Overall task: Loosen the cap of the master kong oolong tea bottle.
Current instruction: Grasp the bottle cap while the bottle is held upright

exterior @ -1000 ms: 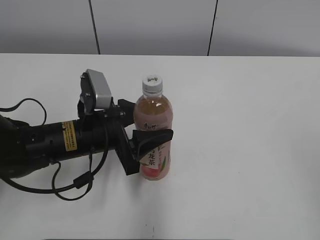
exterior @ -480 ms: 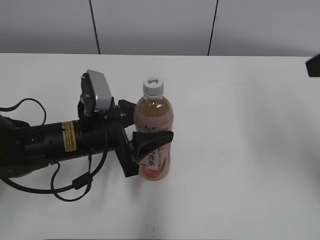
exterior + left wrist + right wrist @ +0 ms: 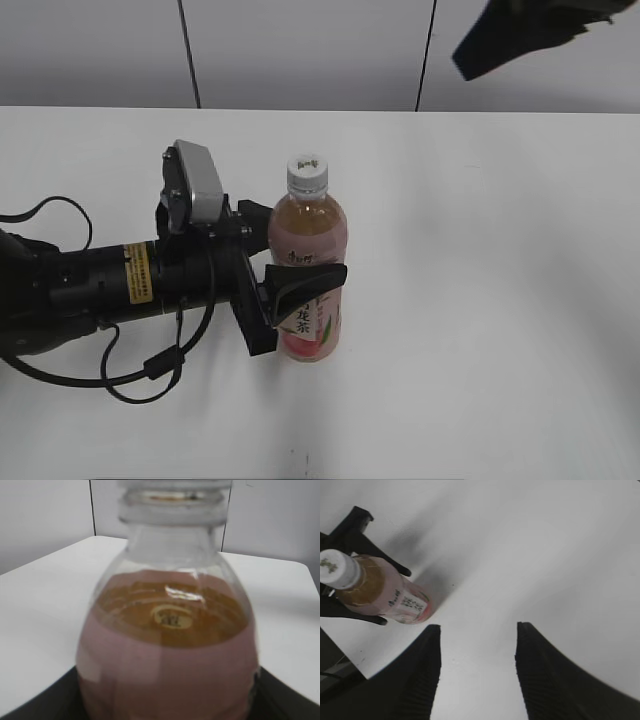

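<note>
You see the white table (image 3: 500, 300) with the left gripper (image 3: 290, 285) lying across its left part, jaws clamped on the master kong oolong tea bottle (image 3: 308, 270), which stands upright near the table middle. Your right gripper (image 3: 477, 670) hangs above with its fingers apart, holding nothing. The cap (image 3: 307, 172) sits on the bottle neck.
</note>
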You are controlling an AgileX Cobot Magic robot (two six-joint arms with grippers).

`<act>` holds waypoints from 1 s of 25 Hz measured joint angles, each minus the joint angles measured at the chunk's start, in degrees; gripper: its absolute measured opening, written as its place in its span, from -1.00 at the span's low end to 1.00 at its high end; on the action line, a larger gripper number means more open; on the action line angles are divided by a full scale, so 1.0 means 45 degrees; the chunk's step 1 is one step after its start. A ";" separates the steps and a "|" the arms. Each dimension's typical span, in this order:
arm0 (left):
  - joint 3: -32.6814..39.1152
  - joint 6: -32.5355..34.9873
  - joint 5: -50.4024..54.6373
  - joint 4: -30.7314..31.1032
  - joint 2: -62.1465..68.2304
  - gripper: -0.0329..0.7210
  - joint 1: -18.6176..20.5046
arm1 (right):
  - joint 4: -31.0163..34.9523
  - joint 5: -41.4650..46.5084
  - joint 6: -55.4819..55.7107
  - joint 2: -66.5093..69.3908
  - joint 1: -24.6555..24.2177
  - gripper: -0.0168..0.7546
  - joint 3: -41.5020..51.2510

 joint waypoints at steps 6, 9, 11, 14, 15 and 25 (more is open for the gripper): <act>0.0000 0.0000 -0.0009 0.0016 0.0000 0.24 0.0000 | -0.0344 0.1931 0.1258 0.2384 0.2017 0.01 -0.3277; -0.0011 0.0000 -0.0023 0.0022 0.0000 0.24 0.0000 | -0.0964 0.1980 0.2471 0.3410 0.2865 0.01 -0.4424; -0.0011 0.0000 -0.0024 0.0033 0.0000 0.24 0.0000 | -0.1617 0.1994 0.3204 0.3940 0.3393 0.01 -0.4865; -0.0011 0.0000 -0.0024 0.0031 0.0000 0.24 0.0000 | -0.2165 0.2060 0.4235 0.4272 0.4055 0.01 -0.4969; -0.0011 0.0000 -0.0012 0.0031 0.0000 0.24 0.0000 | -0.2189 0.2091 0.4490 0.4310 0.4236 0.00 -0.4974; -0.0011 0.0000 -0.0012 0.0020 0.0000 0.24 0.0000 | -0.2128 0.2152 0.7100 0.4051 0.4851 0.00 -0.3495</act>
